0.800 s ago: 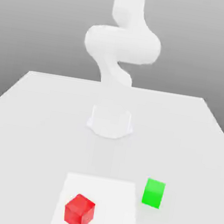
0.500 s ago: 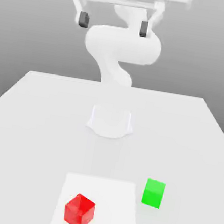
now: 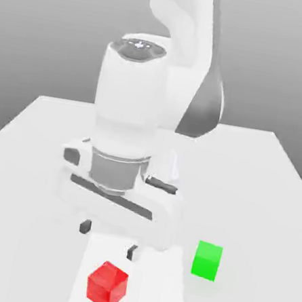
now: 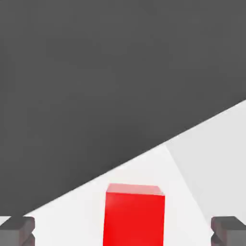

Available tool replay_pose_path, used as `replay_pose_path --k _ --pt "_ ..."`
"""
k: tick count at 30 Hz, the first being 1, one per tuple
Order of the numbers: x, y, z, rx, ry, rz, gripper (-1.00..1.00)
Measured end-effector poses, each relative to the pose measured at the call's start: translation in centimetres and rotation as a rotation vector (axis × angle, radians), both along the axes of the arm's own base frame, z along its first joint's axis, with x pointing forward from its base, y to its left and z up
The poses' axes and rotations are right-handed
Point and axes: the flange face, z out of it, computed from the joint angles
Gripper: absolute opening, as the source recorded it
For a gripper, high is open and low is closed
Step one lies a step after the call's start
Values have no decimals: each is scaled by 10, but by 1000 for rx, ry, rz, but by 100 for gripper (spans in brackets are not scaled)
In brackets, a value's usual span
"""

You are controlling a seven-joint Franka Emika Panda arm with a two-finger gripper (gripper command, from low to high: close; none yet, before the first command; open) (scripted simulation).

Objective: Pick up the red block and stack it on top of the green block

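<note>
Pincer (image 3: 107, 238): spread wide, nothing held, hung above the red block (image 3: 106, 285).
Red block: on the surface (image 3: 258, 184), apart from the green block (image 3: 207, 260).
Risk: block could be nudged askew if a fingertip (image 3: 132, 251) is brought down onto it.

1. The exterior camera stands off the arm at the table's (image 3: 274, 173) near end, raised and tilted down, facing the arm's base across the tabletop.
2. It sits fairly close: the arm (image 3: 126, 129) looms large in the middle.
3. The hand camera rides on the hand, looking out between the two fingertips (image 4: 17, 230), low and very near the tabletop.
4. Both views share the red block (image 3: 106, 285) and the pale patch it rests on; the exterior view also takes in the green block (image 3: 207, 260).
</note>
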Motion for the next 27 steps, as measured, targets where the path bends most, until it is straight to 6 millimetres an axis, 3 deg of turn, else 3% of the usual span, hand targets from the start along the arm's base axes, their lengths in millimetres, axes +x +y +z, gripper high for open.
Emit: replay_pose_path --k 4,5,12,17,22,27 --pt "-2 0 -52 6 14 -10 0" --pt "-3 0 -63 6 15 -10 -100" --pt "-3 0 -65 6 14 -10 -100" --pt "-3 1 -13 6 14 -7 -100" --pt "-22 60 9 13 13 268 -100" --pt "-55 123 21 13 13 596 -100"
